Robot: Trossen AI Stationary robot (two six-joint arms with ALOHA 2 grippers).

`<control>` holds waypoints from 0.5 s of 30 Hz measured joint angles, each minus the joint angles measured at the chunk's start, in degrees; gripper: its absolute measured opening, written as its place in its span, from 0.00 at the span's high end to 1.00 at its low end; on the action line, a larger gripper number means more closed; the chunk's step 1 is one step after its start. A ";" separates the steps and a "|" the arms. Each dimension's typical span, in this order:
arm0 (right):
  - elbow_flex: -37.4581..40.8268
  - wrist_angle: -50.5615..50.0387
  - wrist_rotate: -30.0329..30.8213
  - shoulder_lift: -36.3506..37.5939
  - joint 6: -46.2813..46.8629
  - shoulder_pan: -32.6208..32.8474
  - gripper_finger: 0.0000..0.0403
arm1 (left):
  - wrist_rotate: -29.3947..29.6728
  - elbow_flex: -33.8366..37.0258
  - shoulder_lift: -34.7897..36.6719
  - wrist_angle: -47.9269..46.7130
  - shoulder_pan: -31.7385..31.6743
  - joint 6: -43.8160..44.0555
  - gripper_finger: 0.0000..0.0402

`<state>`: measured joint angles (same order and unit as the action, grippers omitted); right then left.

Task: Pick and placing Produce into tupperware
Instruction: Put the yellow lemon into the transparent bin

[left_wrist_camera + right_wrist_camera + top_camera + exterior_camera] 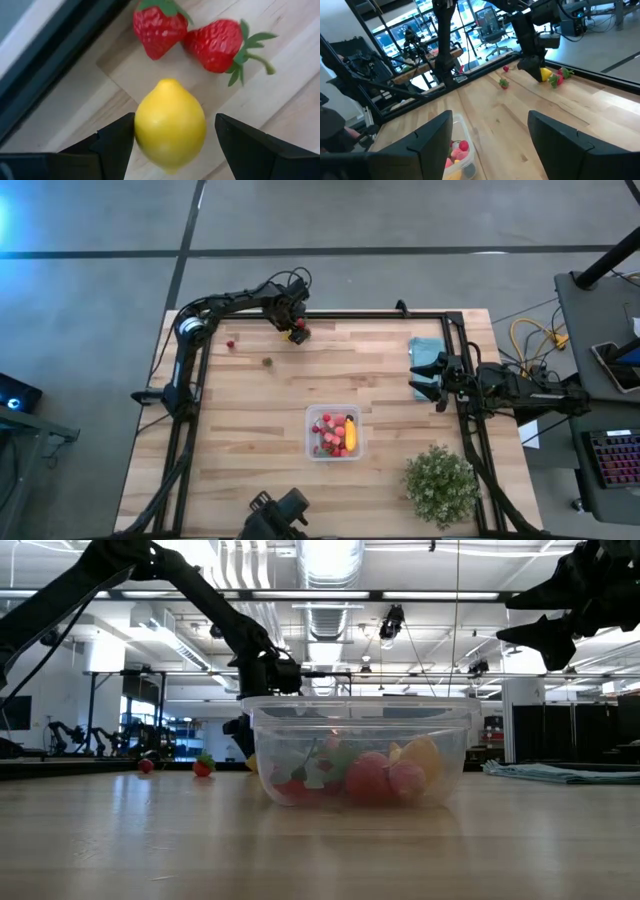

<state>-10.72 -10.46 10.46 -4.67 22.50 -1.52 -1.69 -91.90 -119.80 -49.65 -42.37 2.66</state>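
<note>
My left gripper (172,135) is open at the table's far edge (297,330), pointing down, one finger on either side of the yellow lemon (170,125), which lies on the wood. Two red strawberries (190,35) lie just beyond it. The clear tupperware (333,433) stands at the table's middle with red and pink pieces and a yellow banana inside (360,755). A small red piece (230,344) and a dark piece (267,362) lie on the left far part. My right gripper (490,130) waits open above the right side (428,377). My left gripper comes at the lemon from above. One finger (117,137) stands right at the lemon's side (142,130), and I cannot tell whether it touches. The other finger (240,135) is clearly apart from the lemon. The lemon rests on the table.
A folded teal cloth (425,350) lies at the far right, under the right arm. A bushy green potted plant (440,485) stands at the near right corner. A dark frame rail (380,314) runs along the far edge just behind the lemon. Bare wood lies between the lemon and the tupperware.
</note>
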 joint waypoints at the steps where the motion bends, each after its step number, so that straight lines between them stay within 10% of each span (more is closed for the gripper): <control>1: 0.00 0.00 0.00 0.00 0.00 0.00 0.38 | -0.03 0.00 -0.23 -0.25 0.00 0.00 0.35; 15: 0.02 0.00 0.00 0.00 0.00 0.00 0.37 | 2.84 0.00 -0.60 -0.32 0.09 0.00 0.54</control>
<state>-10.70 -10.46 10.46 -4.67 22.50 -1.52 1.15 -91.90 -120.40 -49.97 -42.28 2.65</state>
